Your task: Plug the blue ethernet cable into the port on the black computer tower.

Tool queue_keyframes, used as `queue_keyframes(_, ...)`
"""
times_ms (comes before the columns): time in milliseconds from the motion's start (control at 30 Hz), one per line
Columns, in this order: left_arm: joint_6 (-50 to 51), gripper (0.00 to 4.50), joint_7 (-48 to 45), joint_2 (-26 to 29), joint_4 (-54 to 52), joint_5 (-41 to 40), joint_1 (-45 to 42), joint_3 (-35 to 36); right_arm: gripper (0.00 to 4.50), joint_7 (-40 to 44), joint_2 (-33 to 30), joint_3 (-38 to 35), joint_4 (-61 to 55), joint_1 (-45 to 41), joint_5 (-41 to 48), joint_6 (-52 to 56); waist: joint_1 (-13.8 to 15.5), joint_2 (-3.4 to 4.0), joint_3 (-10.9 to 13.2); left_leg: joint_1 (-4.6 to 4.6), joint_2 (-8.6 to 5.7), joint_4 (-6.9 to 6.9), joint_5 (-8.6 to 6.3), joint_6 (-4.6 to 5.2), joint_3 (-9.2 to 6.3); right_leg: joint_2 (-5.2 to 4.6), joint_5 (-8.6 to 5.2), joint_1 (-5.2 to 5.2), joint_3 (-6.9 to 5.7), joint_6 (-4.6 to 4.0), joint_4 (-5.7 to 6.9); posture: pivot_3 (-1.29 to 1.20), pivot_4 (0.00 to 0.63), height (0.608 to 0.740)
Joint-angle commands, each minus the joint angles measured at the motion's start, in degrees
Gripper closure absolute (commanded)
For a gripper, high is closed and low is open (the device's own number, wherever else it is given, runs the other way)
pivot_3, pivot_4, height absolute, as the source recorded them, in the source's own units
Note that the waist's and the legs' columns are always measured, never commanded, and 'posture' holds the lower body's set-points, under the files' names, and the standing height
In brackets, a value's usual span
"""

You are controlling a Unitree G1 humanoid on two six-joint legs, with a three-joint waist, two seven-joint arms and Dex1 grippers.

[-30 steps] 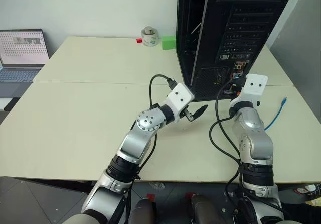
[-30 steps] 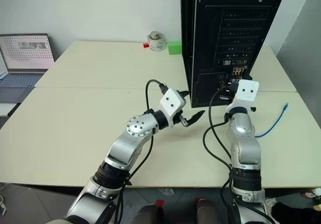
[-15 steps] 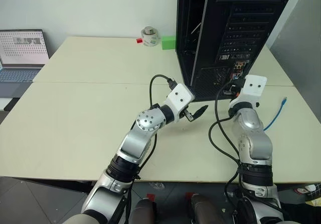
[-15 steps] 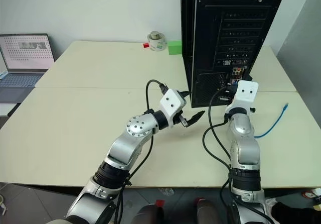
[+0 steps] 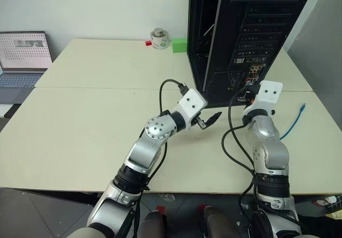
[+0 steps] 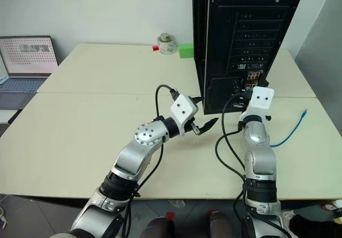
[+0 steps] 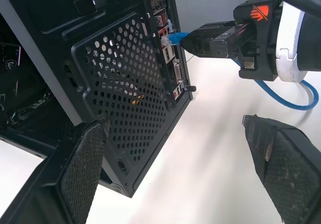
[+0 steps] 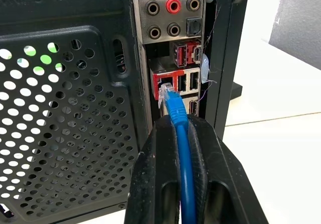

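Observation:
The black computer tower (image 5: 240, 30) stands upright at the back of the table, its rear panel facing me. My right gripper (image 8: 175, 126) is shut on the blue ethernet cable (image 8: 181, 153) just behind its plug (image 8: 169, 99). The plug's clear tip sits at the mouth of the port (image 8: 165, 87), a socket in a red frame under the audio jacks; how deep it sits I cannot tell. The rest of the cable (image 5: 293, 121) trails over the table to the right. My left gripper (image 5: 208, 119) hovers open in front of the tower's lower vent grille (image 7: 125, 98), left of the right gripper (image 7: 200, 39).
A grey laptop (image 5: 21, 56) sits open at the far left edge. A green block (image 5: 179, 45), a small white round object (image 5: 159, 38) and a tiny red piece (image 5: 148, 43) lie at the back, left of the tower. Black arm cables (image 5: 232, 136) loop beside my right arm.

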Motion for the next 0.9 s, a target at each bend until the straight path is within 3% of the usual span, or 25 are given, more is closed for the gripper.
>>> queue_keyframes(33, -1.40, 0.04, 0.07, -0.20, -1.16, 0.14, -0.68, 0.77, 4.50, -0.21, -0.32, -0.14, -1.34, -2.03, -0.14, -1.19, -0.01, 0.00, 0.00, 0.00, 0.00, 0.00, 0.00, 0.00, 0.00, 0.00, 0.00, 0.00, 0.00, 0.00, 0.00, 0.00, 0.150, 0.740)
queue_keyframes(900, -1.43, 0.04, -0.02, -0.34, -1.24, 0.17, -0.64, 0.61, 4.50, -1.15, 1.26, 1.29, 1.99, -5.32, -0.75, 0.10, -0.28, 0.01, 0.00, 0.01, 0.02, -0.02, 0.00, 0.00, 0.03, 0.01, 0.00, -0.03, 0.03, 0.00, 0.01, 0.00, 0.150, 0.740)
